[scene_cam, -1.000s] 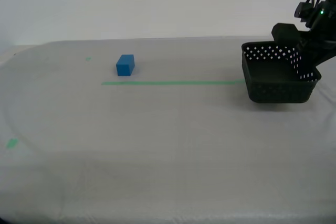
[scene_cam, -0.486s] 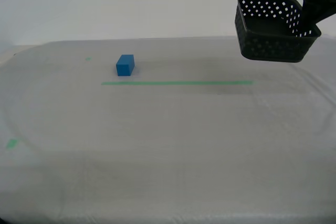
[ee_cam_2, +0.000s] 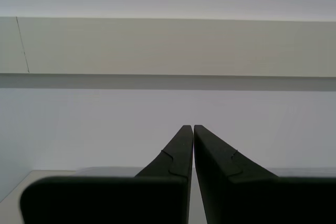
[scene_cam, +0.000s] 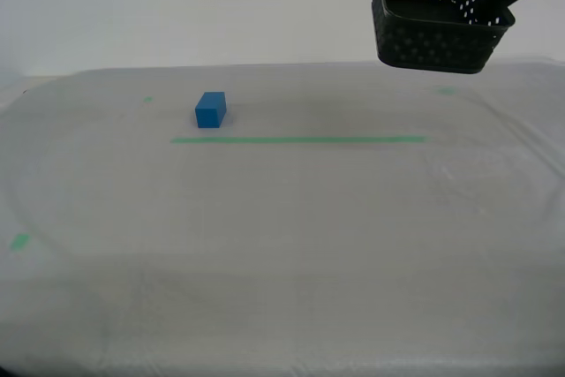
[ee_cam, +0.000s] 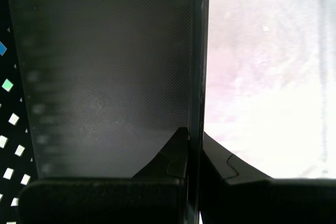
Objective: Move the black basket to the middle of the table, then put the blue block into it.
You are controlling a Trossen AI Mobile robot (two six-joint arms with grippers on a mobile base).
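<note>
One black basket [scene_cam: 433, 28] hanging in the air over the table [scene_cam: 282, 245]'s far edge, wall pinched by my first gripper [ee_cam: 195, 135]. Blue block [scene_cam: 210, 109] sitting well apart, just behind the green tape line [scene_cam: 298, 139]. Second gripper [ee_cam_2: 189, 128] clenched on nothing, pointed at a wall.
</note>
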